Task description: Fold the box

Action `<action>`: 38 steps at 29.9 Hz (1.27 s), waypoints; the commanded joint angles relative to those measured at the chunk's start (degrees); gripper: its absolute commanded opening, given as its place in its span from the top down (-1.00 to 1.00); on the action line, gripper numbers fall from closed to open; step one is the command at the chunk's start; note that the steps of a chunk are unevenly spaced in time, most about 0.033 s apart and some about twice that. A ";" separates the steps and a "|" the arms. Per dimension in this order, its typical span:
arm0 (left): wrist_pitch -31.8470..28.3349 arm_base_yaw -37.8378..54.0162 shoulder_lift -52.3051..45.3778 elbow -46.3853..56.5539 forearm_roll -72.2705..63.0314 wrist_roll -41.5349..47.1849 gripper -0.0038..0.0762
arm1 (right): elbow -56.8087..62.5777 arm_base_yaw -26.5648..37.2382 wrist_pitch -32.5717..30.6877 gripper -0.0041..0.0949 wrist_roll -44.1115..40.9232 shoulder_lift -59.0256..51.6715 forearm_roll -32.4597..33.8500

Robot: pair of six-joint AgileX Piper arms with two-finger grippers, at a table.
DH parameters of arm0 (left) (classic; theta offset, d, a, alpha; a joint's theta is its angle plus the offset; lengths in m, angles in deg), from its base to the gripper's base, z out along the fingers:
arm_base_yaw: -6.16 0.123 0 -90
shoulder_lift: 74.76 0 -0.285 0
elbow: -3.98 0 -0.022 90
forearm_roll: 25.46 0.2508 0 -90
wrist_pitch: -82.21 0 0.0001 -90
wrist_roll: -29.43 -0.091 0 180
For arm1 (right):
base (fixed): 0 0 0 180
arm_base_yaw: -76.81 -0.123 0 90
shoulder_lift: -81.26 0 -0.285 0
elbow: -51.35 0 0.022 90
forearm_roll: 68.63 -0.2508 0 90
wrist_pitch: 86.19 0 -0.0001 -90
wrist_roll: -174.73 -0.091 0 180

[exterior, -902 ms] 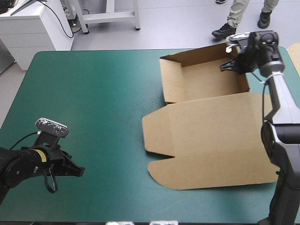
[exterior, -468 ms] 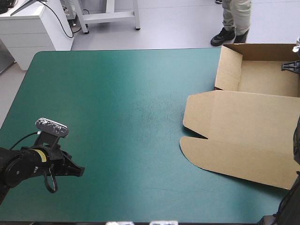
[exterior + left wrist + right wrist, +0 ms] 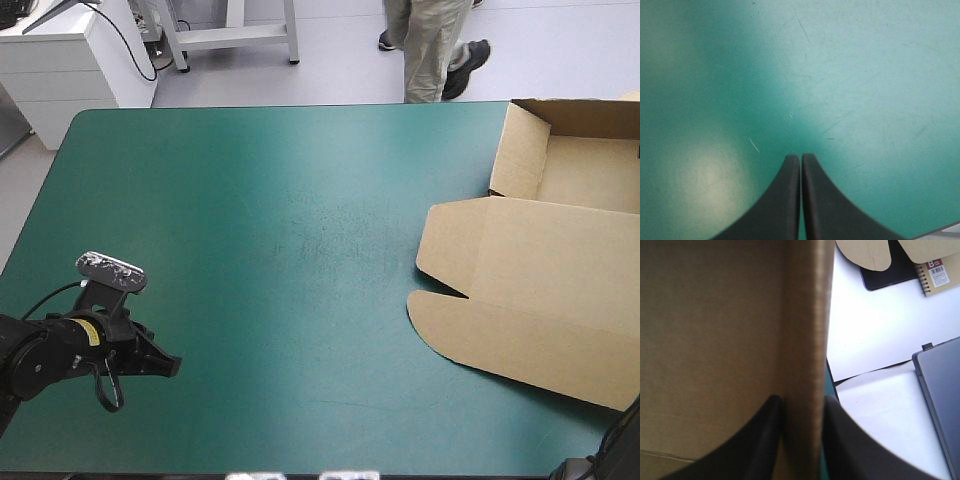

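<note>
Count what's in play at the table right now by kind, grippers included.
Box: 1, brown, an open tray with the lid flat.
Grippers: 2, left gripper shut and empty, right gripper opening around the box's wall.
Total: 3.

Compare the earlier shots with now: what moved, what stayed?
The box slid across the table toward its right edge and now runs out of the high view on that side. The right claw, now opening around the box's wall, went with it and has left the high view. The left claw stayed shut at the near left of the cover.
</note>
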 commanded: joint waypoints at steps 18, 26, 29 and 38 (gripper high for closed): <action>-1.83 -0.25 -0.46 -1.26 -1.95 0.00 0.92 | -2.17 0.55 0.28 0.94 -0.68 -3.71 -13.60; -4.43 -0.25 -0.46 -1.26 -1.40 0.00 0.92 | -2.04 -9.93 0.28 0.92 1.81 -5.06 -15.13; -6.18 -0.25 -0.46 -0.50 -0.36 0.00 0.92 | -1.78 -15.82 0.28 0.92 2.44 -5.80 -14.91; -8.08 -0.25 -0.46 3.52 2.99 0.46 0.92 | 7.73 -32.56 0.54 0.92 4.10 -11.40 -9.17</action>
